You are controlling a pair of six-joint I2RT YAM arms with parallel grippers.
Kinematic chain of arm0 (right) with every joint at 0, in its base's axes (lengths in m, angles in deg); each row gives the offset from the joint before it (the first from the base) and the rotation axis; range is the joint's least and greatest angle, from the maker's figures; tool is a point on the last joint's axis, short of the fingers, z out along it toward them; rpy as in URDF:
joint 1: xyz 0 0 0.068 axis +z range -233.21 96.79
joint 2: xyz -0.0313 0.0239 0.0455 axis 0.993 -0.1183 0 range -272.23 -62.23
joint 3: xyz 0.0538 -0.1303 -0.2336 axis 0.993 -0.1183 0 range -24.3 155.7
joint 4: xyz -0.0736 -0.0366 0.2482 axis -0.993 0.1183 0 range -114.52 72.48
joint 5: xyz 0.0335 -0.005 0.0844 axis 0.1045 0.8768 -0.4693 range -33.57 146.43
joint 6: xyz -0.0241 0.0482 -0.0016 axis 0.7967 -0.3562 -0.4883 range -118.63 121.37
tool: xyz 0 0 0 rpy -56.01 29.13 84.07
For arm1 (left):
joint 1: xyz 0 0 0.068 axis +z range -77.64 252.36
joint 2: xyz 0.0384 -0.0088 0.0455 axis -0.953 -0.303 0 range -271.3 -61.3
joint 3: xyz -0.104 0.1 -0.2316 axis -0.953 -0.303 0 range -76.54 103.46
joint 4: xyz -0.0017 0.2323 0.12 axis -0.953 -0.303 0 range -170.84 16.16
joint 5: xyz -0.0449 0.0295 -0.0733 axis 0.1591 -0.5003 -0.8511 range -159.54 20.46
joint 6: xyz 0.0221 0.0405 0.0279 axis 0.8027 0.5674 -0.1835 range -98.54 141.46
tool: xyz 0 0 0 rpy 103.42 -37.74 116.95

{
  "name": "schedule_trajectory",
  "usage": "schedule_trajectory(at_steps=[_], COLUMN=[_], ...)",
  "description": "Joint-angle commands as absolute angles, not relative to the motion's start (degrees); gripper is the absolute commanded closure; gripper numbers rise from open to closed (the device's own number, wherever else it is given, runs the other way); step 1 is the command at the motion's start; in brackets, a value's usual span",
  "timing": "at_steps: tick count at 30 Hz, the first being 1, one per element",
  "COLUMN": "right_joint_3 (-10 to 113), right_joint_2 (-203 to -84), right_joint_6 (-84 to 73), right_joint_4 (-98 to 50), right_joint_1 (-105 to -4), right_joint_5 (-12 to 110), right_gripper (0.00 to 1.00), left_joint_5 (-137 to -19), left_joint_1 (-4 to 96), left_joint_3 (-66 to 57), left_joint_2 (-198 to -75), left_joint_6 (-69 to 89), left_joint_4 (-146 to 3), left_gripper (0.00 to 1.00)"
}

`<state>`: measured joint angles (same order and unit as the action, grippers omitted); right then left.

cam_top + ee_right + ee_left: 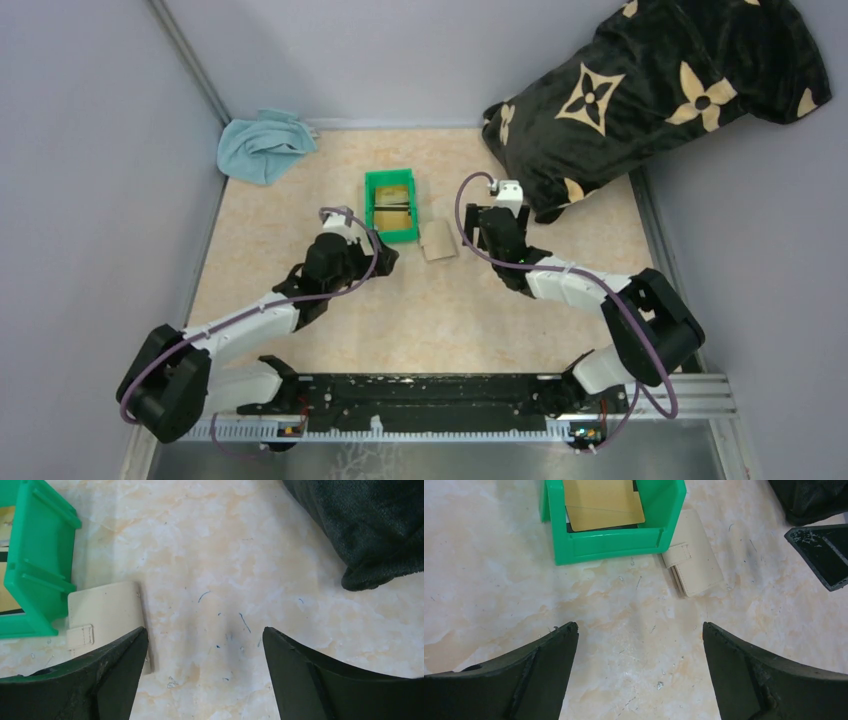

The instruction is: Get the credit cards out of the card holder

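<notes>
Now, left gripper (639,627) and right gripper (205,630) hang released, empty — best pin the shut card holder (696,562), then lift its tab (676,555).

Soft, even light from overhead fills the top view, leaving the pale table (470,320) bright and slightly washed out, with only faint, blurred shadows and no hard glare. In both wrist views the tabletop is sharp enough to show specks and fine scratches, the green bin (609,545) looks strongly saturated with a thin soft shadow along its base, and a gold card (604,505) inside it carries a mild sheen. The black pillow (370,530) still shows its beige flower pattern clearly in the top view.
</notes>
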<state>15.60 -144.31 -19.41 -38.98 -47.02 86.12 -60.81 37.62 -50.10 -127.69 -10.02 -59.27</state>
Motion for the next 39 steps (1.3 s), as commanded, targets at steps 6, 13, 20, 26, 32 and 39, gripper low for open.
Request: schedule_trajectory(at_steps=[6,13,20,26,32,39], right_joint_3=[17.8,28.3,39.4,42.4,41.9,40.3], right_joint_2=[-143.1,-150.6,-164.4,-169.5,-170.7,-168.1], right_joint_6=[-19.7,-13.6,-10.8,-10.6,-10.4,-11.8], right_joint_4=[-39.8,-31.9,-24.7,-23.0,-21.1,-19.6], right_joint_1=[-47.9,-42.1,-37.4,-36.7,-35.2,-35.2], right_joint_5=[70.2,72.1,80.5,80.2,82.9,83.8], right_gripper=[0.04,0.14,0.12,0.20,0.44,0.86], left_joint_5=[-63.0,-57.6,-54.4,-52.3,-52.0,-53.9], left_joint_1=[37.6,37.6,37.6,37.6,37.6,37.6], left_joint_3=[-52.9,-53.1,-52.6,-53.7,-54.2,-53.7], left_joint_2=[-124.0,-124.5,-123.8,-122.1,-122.6,-124.9], left_joint_6=[-10.3,-13.5,-15.2,-14.7,-15.6,-16.2], left_joint_4=[-55.2,-59.4,-64.5,-66.1,-66.1,-65.0], left_gripper=[0.01,0.01,0.01,0.01,0.01,0.01])
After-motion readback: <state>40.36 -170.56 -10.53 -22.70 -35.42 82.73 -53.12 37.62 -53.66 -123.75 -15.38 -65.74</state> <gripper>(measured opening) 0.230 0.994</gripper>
